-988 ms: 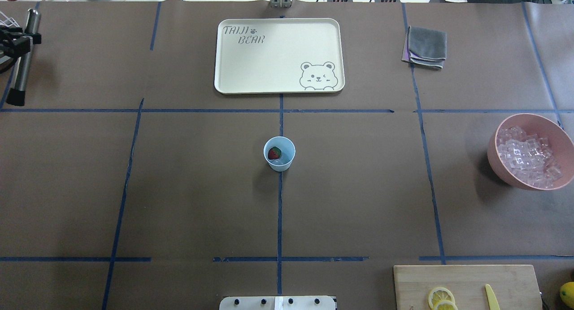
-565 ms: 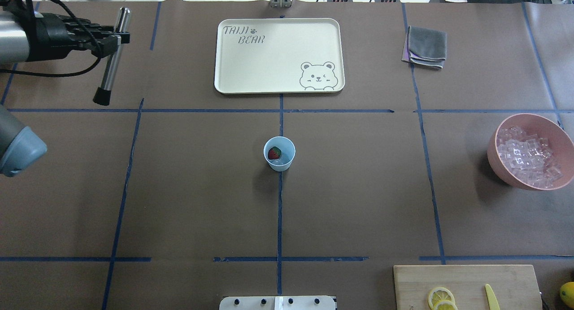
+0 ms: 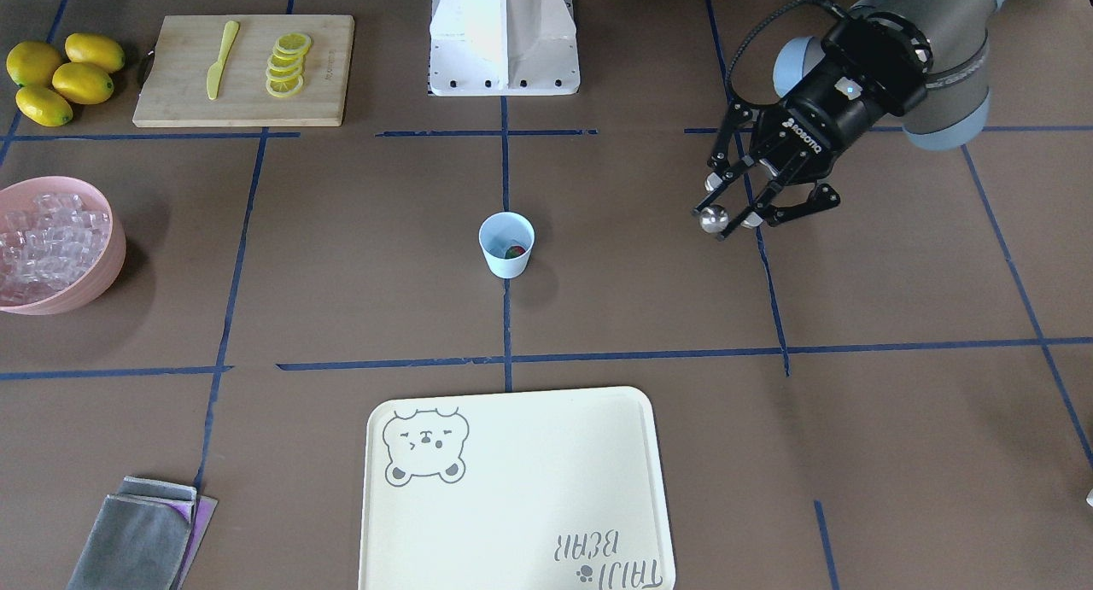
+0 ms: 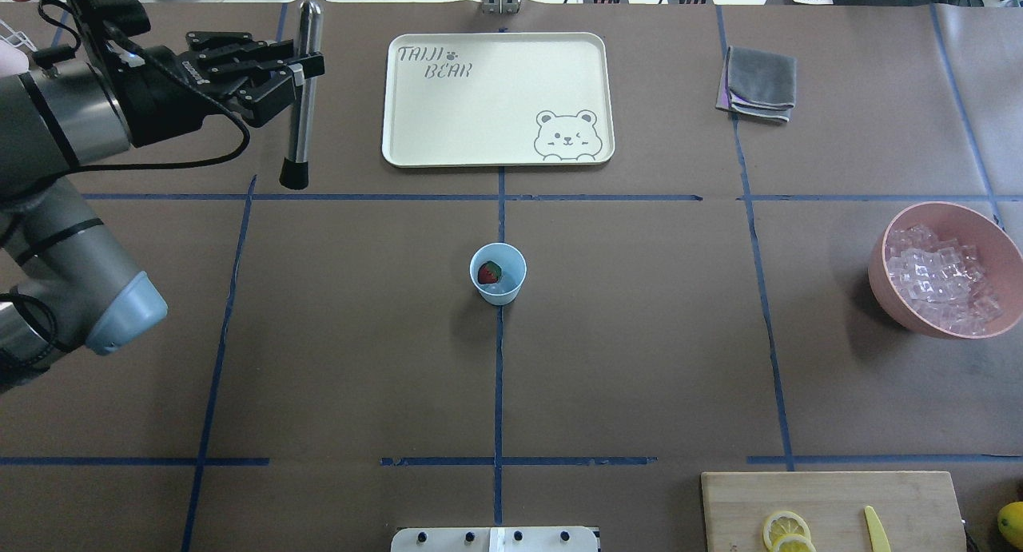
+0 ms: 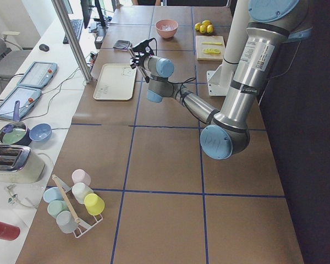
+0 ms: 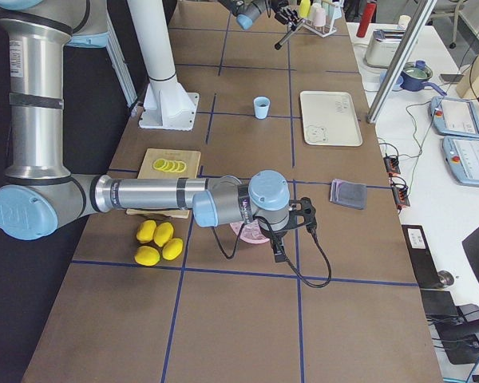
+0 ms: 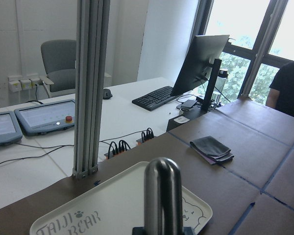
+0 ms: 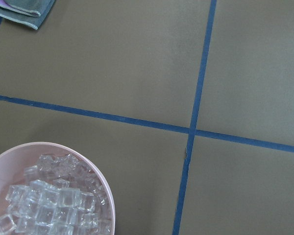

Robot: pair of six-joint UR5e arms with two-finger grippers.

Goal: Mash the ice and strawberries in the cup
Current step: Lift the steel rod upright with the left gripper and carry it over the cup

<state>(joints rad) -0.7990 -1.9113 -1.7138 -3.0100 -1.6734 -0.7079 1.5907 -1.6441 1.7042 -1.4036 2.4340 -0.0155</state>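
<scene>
Brown tabletop [image 4: 639, 336], steel rod [image 4: 299, 129], tapered cup [image 4: 499, 296]

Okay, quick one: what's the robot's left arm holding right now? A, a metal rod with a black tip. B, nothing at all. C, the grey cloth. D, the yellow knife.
A: the left gripper is shut on the metal rod, which hangs black tip down beside the tray, well away from the cup.
</scene>
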